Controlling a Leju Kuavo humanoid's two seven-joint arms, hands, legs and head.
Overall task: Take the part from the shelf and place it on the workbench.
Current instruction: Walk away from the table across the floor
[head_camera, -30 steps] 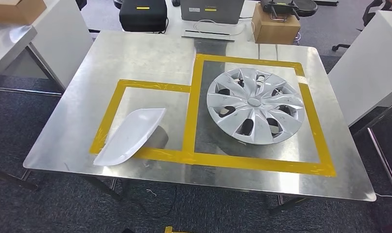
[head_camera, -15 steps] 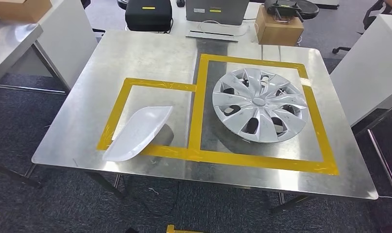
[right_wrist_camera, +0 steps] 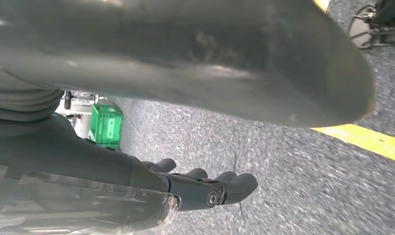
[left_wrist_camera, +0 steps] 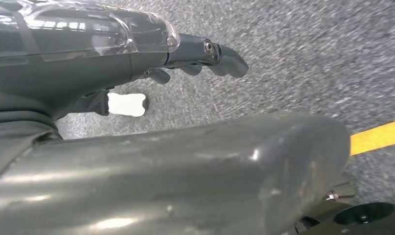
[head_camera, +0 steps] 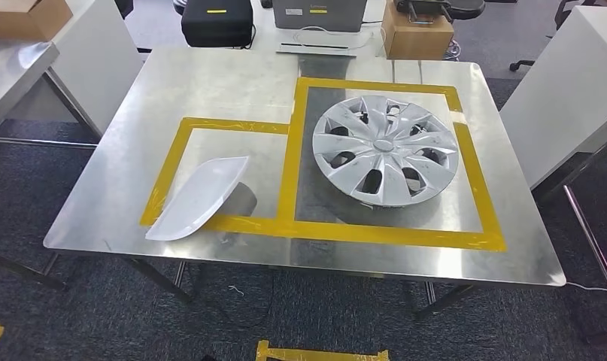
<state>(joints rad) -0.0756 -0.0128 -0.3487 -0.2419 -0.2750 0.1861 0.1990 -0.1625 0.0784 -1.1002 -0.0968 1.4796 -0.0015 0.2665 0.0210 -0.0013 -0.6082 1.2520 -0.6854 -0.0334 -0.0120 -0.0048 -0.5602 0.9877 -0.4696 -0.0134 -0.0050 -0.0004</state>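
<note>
The steel workbench [head_camera: 210,83] carries yellow tape outlines [head_camera: 300,158] forming two adjoining bays. A silver wheel cover [head_camera: 385,148] lies flat in the 3 o'clock bay. A white curved part [head_camera: 198,197] lies across the 9 o'clock bay's near corner.

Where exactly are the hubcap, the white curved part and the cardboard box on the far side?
hubcap [head_camera: 385,145]: head view, on its centre cap.
white curved part [head_camera: 198,197]: head view, middle of its smooth upper face.
cardboard box [head_camera: 416,37]: head view, on its front wall.
</note>
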